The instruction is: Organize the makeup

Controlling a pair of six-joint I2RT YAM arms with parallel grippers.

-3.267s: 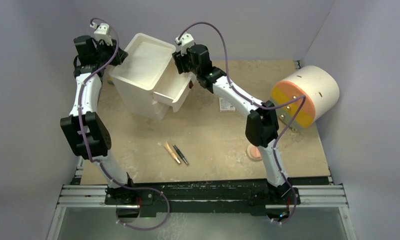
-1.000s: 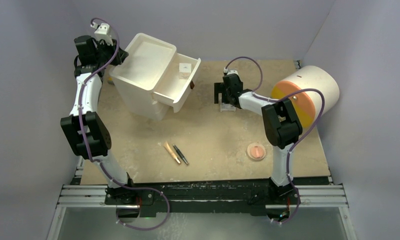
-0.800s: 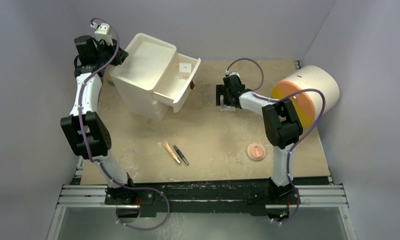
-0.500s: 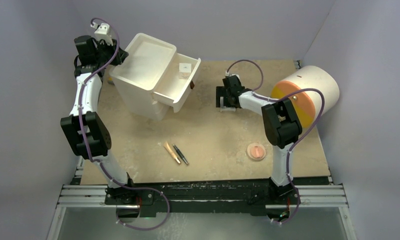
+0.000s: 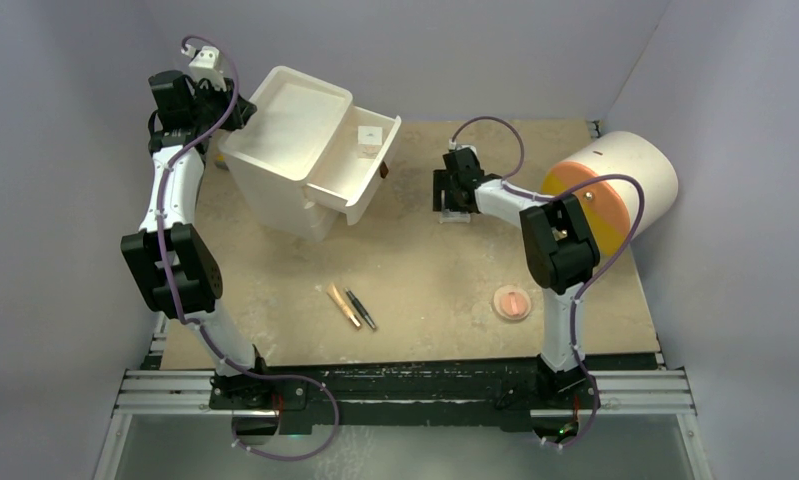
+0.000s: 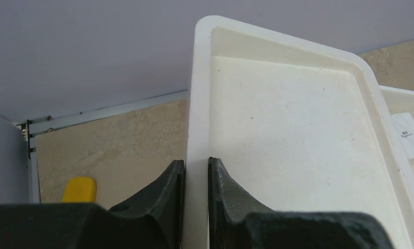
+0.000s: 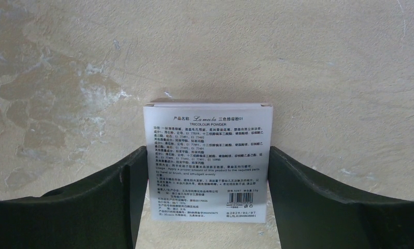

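A flat white labelled packet [image 7: 208, 163] lies on the table right of centre, mostly hidden under my right gripper in the top view [image 5: 456, 215]. My right gripper [image 5: 453, 193] is low over it, its fingers [image 7: 122, 197] against both side edges. A white box [image 5: 367, 138] lies in the open top drawer [image 5: 337, 192]; its corner shows in the left wrist view [image 6: 409, 136]. The tan stick [image 5: 342, 305] and the dark stick [image 5: 361, 309] lie side by side near the front. The round pink compact [image 5: 512, 302] lies at the front right. My left gripper [image 6: 196, 163] is shut on the cabinet's top rim [image 6: 197, 78].
The big white cabinet [image 5: 275, 150] stands at the back left, tilted toward the middle. A large white cylinder with an orange-yellow face [image 5: 615, 185] lies at the right edge. A small yellow thing [image 6: 79, 189] lies on the table behind the cabinet.
Since 3.3 s ago my right gripper left the drawer, where the white box now lies, and came down over the packet. In the last second it has barely moved. The left arm is still.
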